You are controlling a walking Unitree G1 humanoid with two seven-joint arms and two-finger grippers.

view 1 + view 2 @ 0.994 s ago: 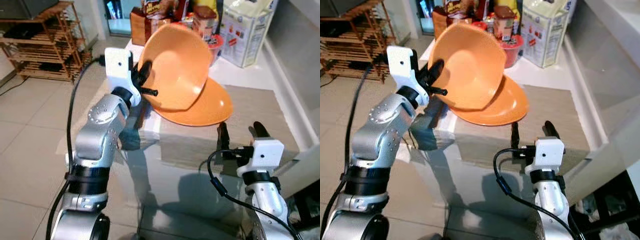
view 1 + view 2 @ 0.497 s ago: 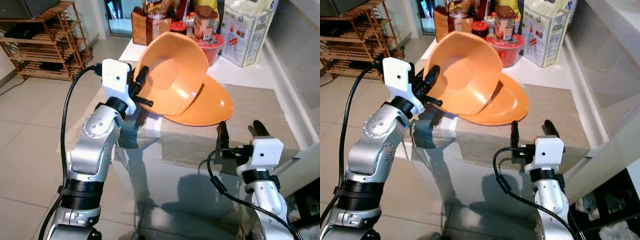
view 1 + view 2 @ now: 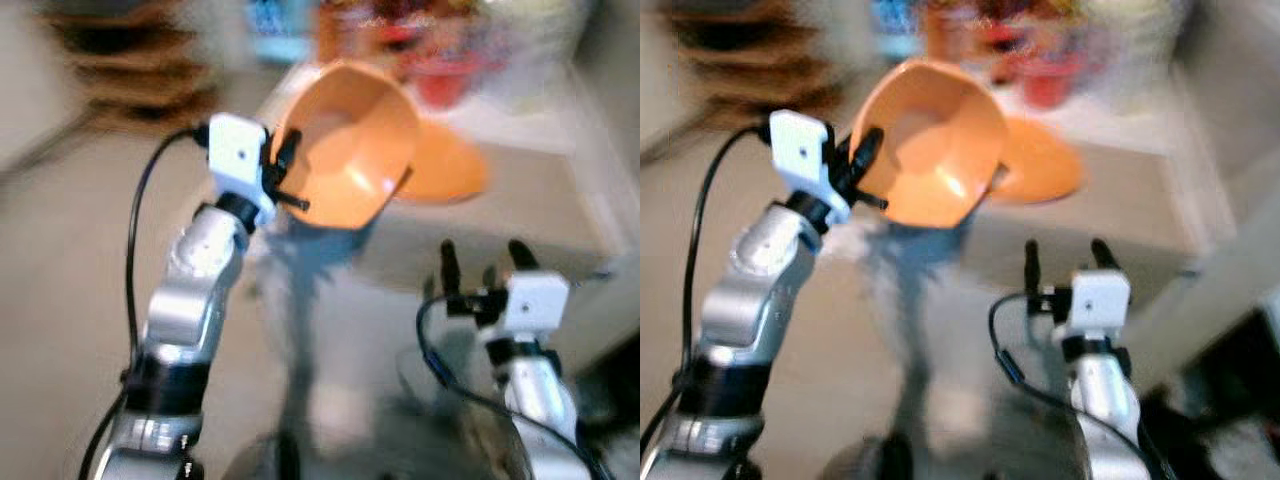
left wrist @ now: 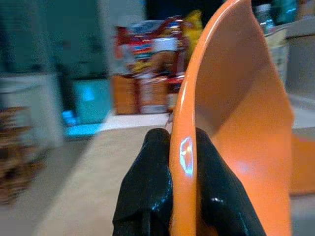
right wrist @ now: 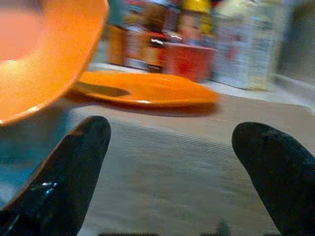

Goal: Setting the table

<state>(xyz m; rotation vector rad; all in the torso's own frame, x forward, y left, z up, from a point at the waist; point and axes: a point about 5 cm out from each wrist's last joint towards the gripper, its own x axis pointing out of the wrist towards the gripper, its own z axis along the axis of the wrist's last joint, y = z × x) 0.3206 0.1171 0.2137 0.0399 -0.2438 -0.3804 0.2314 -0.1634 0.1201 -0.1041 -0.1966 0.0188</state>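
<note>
**Bowl held by its rim, tipped in the air**

The left gripper point(image 4: 183, 191) is clamped on the rim of an orange bowl point(image 3: 345, 150), one black finger inside the wall and one outside, as the left wrist view shows plainly. The bowl hangs clear of the table, tilted steeply so its hollow faces back toward the robot. Just beyond it, on a grey place mat point(image 5: 162, 162), an orange plate point(image 5: 142, 91) lies flat. The right gripper point(image 3: 478, 268) hovers low over the near part of the mat with its fingers spread wide and nothing between them.

The grip is the weak point. Only the thin edge is pinched, and the bowl's weight hangs well out from the fingers, so a quick swing or a stop could turn it in the grasp or pull it loose. Both head views are smeared, which suggests the camera is moving; that would add to the shake. Lowering it while it is so tilted could also knock its lower edge against the plate and push the plate across the mat toward the packets and jars point(image 4: 147, 64) crowded at the far end of the table.

The bowl itself is plain, smooth and glossy, with a bright glint on the rim, deep and rounded, and looks empty. It appears light and hard, likely plastic.
</note>
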